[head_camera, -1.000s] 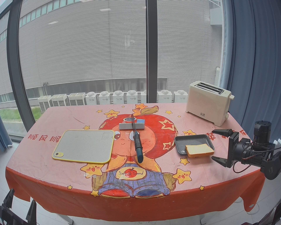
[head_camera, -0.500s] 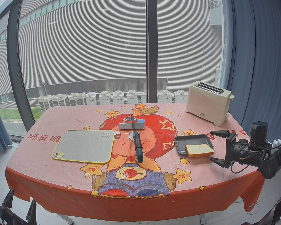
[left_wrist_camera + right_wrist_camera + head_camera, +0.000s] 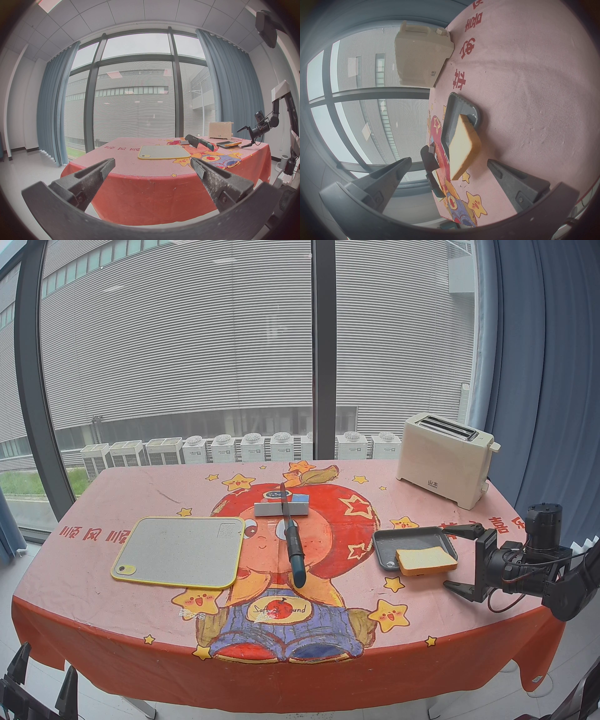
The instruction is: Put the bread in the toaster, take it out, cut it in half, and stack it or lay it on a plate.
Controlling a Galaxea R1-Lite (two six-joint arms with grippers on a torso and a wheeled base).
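Observation:
A slice of bread (image 3: 426,560) lies half on a small grey plate (image 3: 390,540) at the table's right, overhanging the plate's near rim. My right gripper (image 3: 445,555) is open, turned sideways just right of the slice, one finger above its far edge and one near the tablecloth. In the right wrist view the bread (image 3: 464,145) sits between and ahead of the fingers (image 3: 393,175), untouched. The cream toaster (image 3: 445,459) stands behind the plate. My left gripper (image 3: 152,162) is open in front of the table's front left edge, higher than the table top, holding nothing.
A grey cutting board with a yellow rim (image 3: 180,550) lies at the left. A knife with a blue handle (image 3: 292,540) rests across a small block (image 3: 281,508) in the middle. The table's right edge and a blue curtain (image 3: 544,365) are close to the right arm.
My right gripper has moved left and down, closer to the bread, and stays open. Nothing else has moved.

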